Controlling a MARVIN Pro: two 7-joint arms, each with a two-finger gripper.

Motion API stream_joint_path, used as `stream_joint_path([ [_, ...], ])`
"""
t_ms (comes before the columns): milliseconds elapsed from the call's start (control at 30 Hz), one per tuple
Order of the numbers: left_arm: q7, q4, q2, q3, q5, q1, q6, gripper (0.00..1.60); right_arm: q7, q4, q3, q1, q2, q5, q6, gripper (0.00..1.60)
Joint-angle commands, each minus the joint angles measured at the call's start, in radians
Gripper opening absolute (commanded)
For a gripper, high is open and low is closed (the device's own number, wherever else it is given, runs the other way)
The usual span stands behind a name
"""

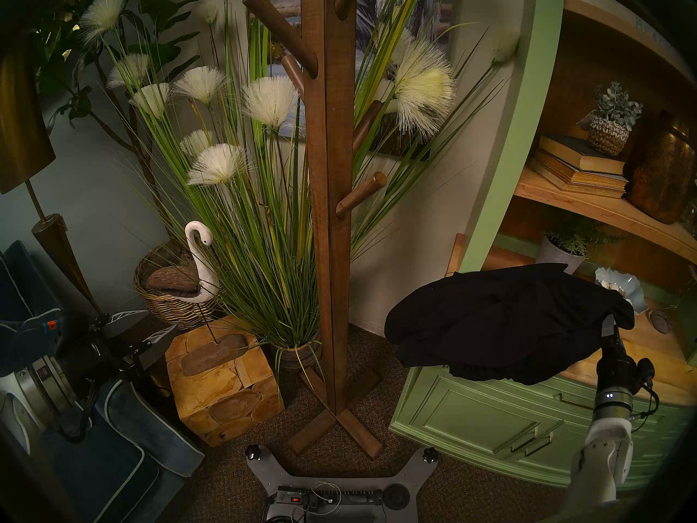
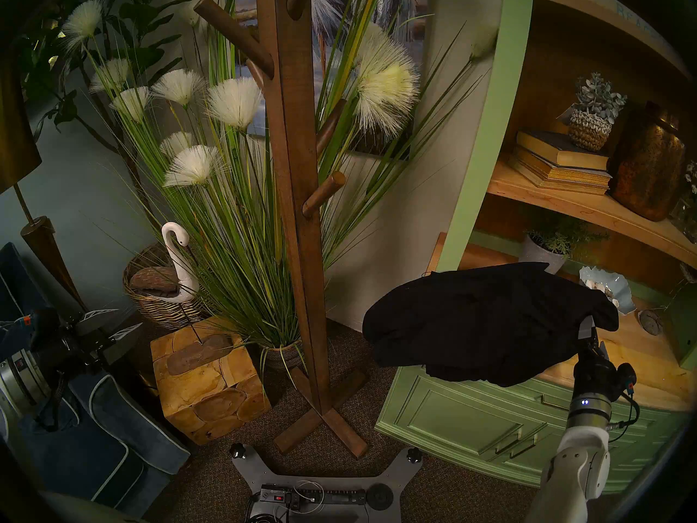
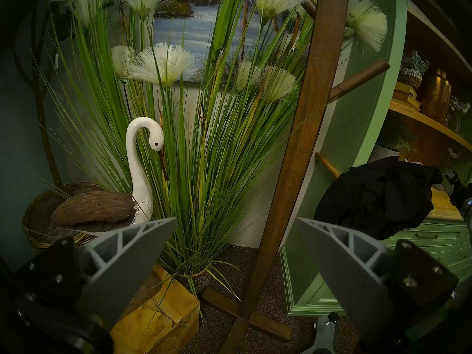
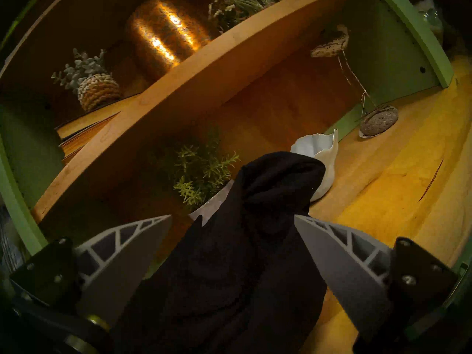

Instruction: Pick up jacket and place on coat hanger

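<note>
The black jacket [image 1: 501,322] lies bunched on the wooden top of the green cabinet, its near side hanging over the front edge. My right gripper [image 1: 613,324] is at the jacket's right end. In the right wrist view the gripper [image 4: 232,215] is open, with a ridge of jacket fabric [image 4: 242,243] between its fingers. The brown wooden coat hanger [image 1: 326,209] stands left of the jacket, its pegs bare. My left gripper [image 1: 160,322] is open and empty, low at the far left. The left wrist view [image 3: 236,218] faces the grass plant and the hanger post [image 3: 298,141].
The green cabinet [image 1: 490,416] has shelves holding books, pots, a vase and a white shell bowl [image 1: 618,288]. A wooden block [image 1: 222,382], a swan figure [image 1: 200,262], a basket and a tall grass plant [image 1: 264,209] crowd the hanger's left. Blue cushions and a brass lamp [image 1: 22,126] are far left.
</note>
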Motion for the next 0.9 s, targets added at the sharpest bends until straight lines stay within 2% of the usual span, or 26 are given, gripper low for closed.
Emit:
stream_joint_path([
  [0, -0.005, -0.014, 0.0, 0.0, -0.009, -0.005, 0.0, 1.6, -0.115, -0.025, 0.025, 0.1, 0.093, 0.065, 0.117, 1.6],
  [33, -0.006, -0.014, 0.0, 0.0, -0.009, -0.005, 0.0, 1.6, -0.129, -0.014, 0.027, 0.116, 0.099, 0.093, 0.14, 1.6],
  [167, -0.006, -0.014, -0.001, 0.0, -0.009, -0.005, 0.0, 1.6, -0.193, 0.013, 0.023, 0.155, 0.133, 0.11, 0.186, 1.6],
  [400, -0.006, -0.015, -0.001, -0.001, -0.009, -0.005, 0.0, 1.6, -0.202, 0.058, 0.019, 0.207, 0.182, 0.165, 0.253, 1.6],
  [567, -0.006, -0.015, -0.001, -0.001, -0.01, -0.005, 0.001, 1.6, -0.261, 0.091, 0.017, 0.232, 0.195, 0.19, 0.305, 1.6],
  [733, -0.007, -0.016, -0.002, -0.001, -0.01, -0.005, 0.001, 1.6, -0.287, 0.162, 0.011, 0.26, 0.203, 0.198, 0.319, 1.6],
  [867, -0.006, -0.015, -0.001, -0.001, -0.01, -0.005, 0.001, 1.6, -0.3, 0.173, 0.003, 0.282, 0.215, 0.2, 0.325, 1.6],
])
